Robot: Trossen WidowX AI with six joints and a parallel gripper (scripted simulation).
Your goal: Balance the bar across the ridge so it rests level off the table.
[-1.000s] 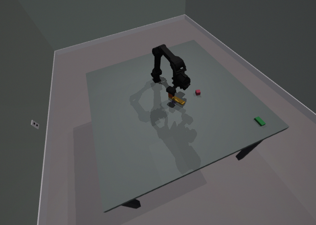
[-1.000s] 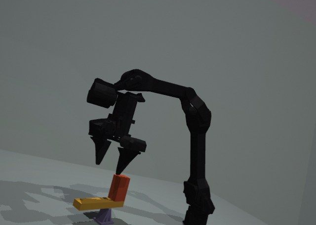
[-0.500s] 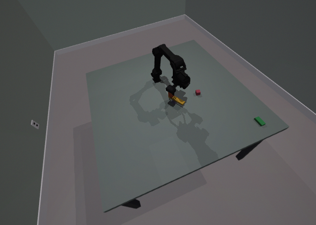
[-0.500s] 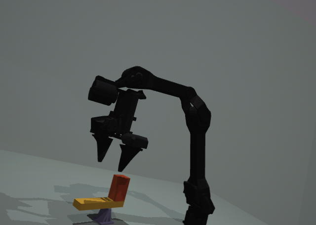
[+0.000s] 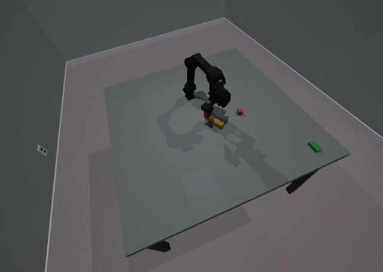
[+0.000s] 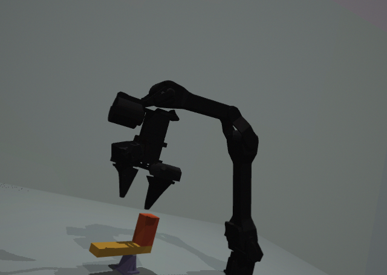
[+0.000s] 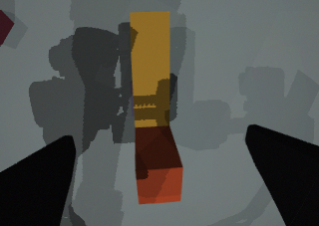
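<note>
The yellow bar point(image 5: 218, 122) point(image 6: 109, 248) point(image 7: 151, 62) lies across the purple ridge point(image 6: 127, 265) point(image 5: 210, 125), looks about level, and both its ends are above the table point(image 5: 148, 185). An orange-red block point(image 6: 146, 229) point(image 7: 159, 186) point(image 5: 206, 115) stands up at the bar's end nearer the arm's base; the longer part of the bar reaches out the other way. My gripper point(image 6: 134, 202) point(image 7: 163, 140) is wide open and empty, above the orange-red block and touching nothing. The ridge is mostly hidden under the bar in the wrist view.
A small pinkish-red cube point(image 5: 239, 111) point(image 7: 5, 27) lies on the table to one side of the bar. A flat green block point(image 5: 315, 146) lies far off near the table's right corner. The arm's shadows fall around the bar and ridge.
</note>
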